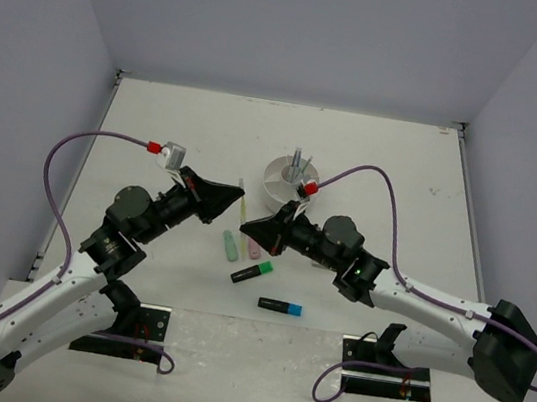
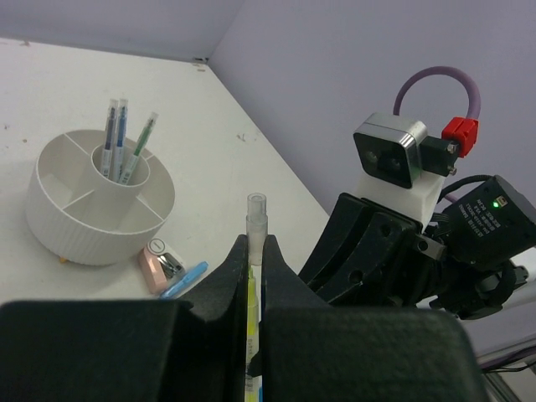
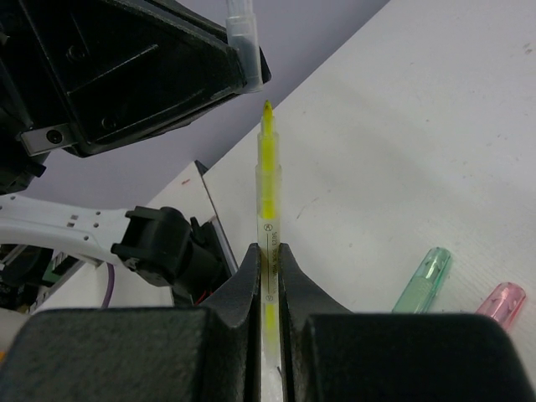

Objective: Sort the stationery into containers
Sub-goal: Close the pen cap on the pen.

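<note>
A thin yellow pen (image 3: 268, 167) stands uncapped in my right gripper (image 3: 268, 251), which is shut on its barrel. My left gripper (image 2: 255, 243) is shut on the pen's clear cap (image 2: 255, 213). The cap (image 3: 240, 33) hangs just beyond the yellow tip with a small gap between them. In the top view both grippers, left (image 1: 236, 199) and right (image 1: 247, 228), meet mid-table in front of the round white organiser (image 1: 272, 193). Thin pens (image 2: 121, 142) stand in the central cup of the organiser (image 2: 75, 234). Its wedge compartments look empty.
On the table lie a mint marker (image 1: 229, 246), a pink marker (image 1: 252, 250), a green highlighter (image 1: 253, 273) and a blue highlighter (image 1: 280, 306). A small pink item (image 2: 155, 266) and a blue marker (image 2: 186, 279) lie beside the organiser. Grey walls enclose the table.
</note>
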